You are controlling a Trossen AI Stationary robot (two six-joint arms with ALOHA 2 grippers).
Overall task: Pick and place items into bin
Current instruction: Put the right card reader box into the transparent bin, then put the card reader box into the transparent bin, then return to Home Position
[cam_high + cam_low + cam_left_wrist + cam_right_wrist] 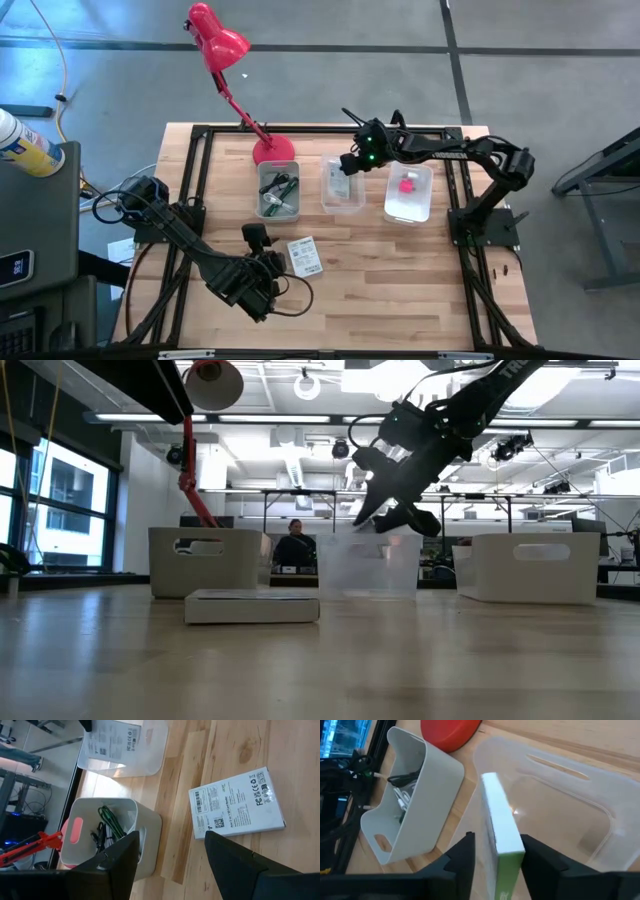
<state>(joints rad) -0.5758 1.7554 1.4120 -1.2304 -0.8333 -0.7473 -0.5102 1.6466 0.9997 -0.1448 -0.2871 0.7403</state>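
Observation:
My right gripper (350, 165) (497, 847) hangs over the middle clear bin (342, 188) (370, 568), opening to let go of a thin white card box with a green end (496, 827). A second white printed box (305, 257) (235, 802) lies flat on the table. My left gripper (257, 236) (170, 847) is open and holds nothing; it hovers at the near side, just left of that box. The grey bin (278, 190) (107, 827) holds black cable and a green cable. A pink cube (406, 184) sits in the right bin (408, 200). My right gripper has the thin box between its two opening fingers (465, 852), one beside each broad face (492, 835), with the narrow edge facing the camera. The fingers come from above, slanting down. The box stands on edge down inside the clear bin.
A red desk lamp stands with its base (273, 150) just beyond the grey bin, its head (215, 35) over the floor past the far edge. A black frame (200, 135) edges the table. Bare wood (400, 290) lies in front of the bins. A person (295, 548) sits in the room behind.

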